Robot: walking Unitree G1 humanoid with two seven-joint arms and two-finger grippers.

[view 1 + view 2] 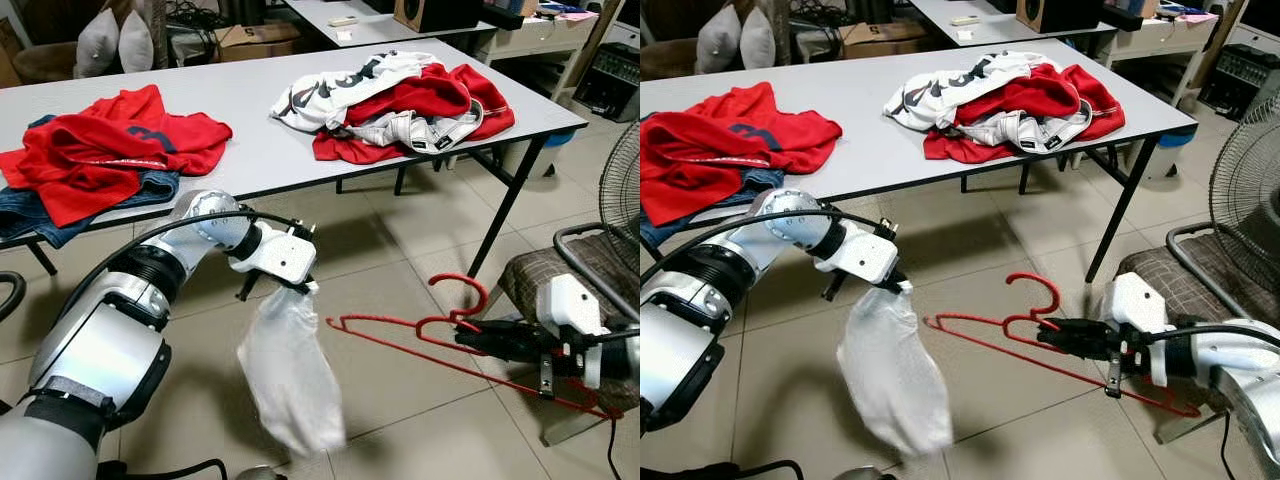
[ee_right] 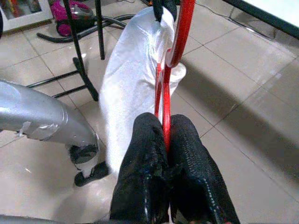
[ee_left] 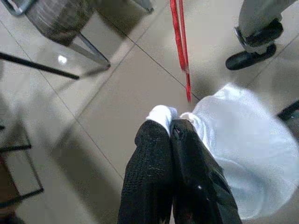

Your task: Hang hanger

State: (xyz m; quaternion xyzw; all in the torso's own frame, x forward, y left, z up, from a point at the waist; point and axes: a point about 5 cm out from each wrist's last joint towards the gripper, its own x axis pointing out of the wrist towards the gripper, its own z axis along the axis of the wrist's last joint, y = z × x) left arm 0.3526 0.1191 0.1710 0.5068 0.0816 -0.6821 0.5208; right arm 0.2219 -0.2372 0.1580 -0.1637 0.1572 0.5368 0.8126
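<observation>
Two grippers are busy in front of the grey table (image 1: 260,120). My right gripper (image 1: 1055,337) is clamped tight on the red hanger (image 1: 1020,325), which sits low over the tiled floor, hook up, near the table's front leg. Its far tip reaches toward the white garment (image 1: 290,375) dangling from my left gripper (image 1: 300,288), fingers (image 3: 163,172) pinched closed on the cloth's top edge.

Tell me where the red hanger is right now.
The red hanger is held above the tiled floor on the robot's right, clamped in the right gripper, its far tip near the white garment the left gripper holds.
</observation>
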